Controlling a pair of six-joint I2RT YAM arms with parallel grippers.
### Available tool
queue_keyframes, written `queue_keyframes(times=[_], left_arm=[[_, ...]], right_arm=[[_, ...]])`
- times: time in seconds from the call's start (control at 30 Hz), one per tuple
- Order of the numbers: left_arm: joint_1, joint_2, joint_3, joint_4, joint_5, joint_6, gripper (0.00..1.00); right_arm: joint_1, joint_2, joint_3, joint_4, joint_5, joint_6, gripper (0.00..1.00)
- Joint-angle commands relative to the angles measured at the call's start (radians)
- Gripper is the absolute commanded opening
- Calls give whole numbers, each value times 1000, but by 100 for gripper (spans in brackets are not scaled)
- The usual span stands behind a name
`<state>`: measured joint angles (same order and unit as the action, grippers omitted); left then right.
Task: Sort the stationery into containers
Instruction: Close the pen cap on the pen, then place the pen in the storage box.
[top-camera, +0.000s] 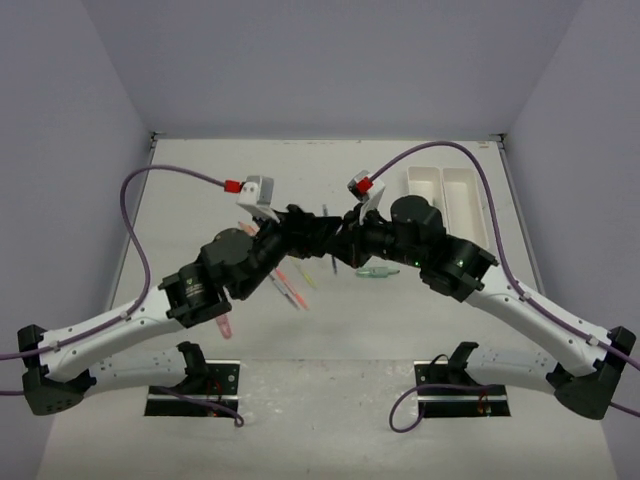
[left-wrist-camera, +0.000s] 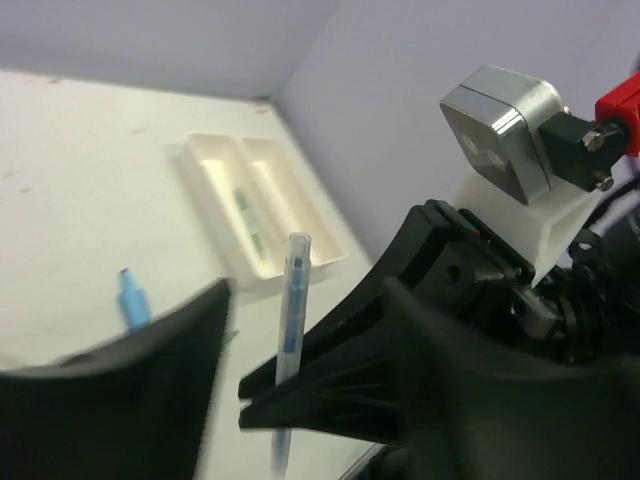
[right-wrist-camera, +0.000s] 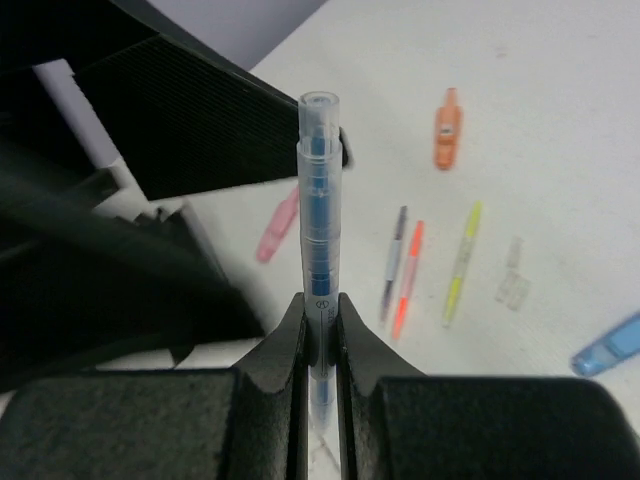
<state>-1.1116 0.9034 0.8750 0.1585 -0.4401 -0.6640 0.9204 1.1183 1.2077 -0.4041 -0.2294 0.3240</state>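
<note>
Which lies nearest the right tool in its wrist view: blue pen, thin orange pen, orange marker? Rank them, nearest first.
1. The blue pen, clamped in the right tool.
2. The thin orange pen, lying off to its right.
3. The orange marker, upper right, farthest.

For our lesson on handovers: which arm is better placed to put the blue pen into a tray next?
Right. The right gripper is clamped on the blue pen, and the white trays lie on the right, nearer to it. The left gripper stands open, holding nothing.
</note>
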Motion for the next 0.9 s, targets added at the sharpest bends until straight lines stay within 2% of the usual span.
queue_keyframes(times=[0.0, 0.1, 0.2, 0.33, 0.47, 0.67, 0.73, 0.8, 0.87], left_arm=[[91, 182, 299, -623, -240, -40, 99], [217, 238, 469, -737, -264, -51, 100], [255, 239, 508, -801, -324, -82, 100], [259, 186, 417, -815, -314, -77, 100], [259, 120, 292, -838, -206, -57, 100], [257, -33, 200, -963, -121, -12, 100], [257, -81, 184, -996, -104, 16, 100], [257, -155, 162, -1015, -89, 49, 100], [257, -207, 141, -1024, -89, 71, 100]], right_arm=[[-80, -64, -136, 199, 239, 85, 0], [-198, -123, -204, 114, 338, 110, 0], [-341, -114, -217, 5, 418, 87, 0], [-535, 43, -132, -114, 466, 7, 0], [-671, 267, 0, -156, 470, -43, 0], [-750, 589, 209, -174, 492, -99, 0], [-759, 642, 260, -193, 489, -100, 4], [-761, 674, 285, -194, 516, -107, 13], [-767, 701, 301, -197, 518, -112, 15]])
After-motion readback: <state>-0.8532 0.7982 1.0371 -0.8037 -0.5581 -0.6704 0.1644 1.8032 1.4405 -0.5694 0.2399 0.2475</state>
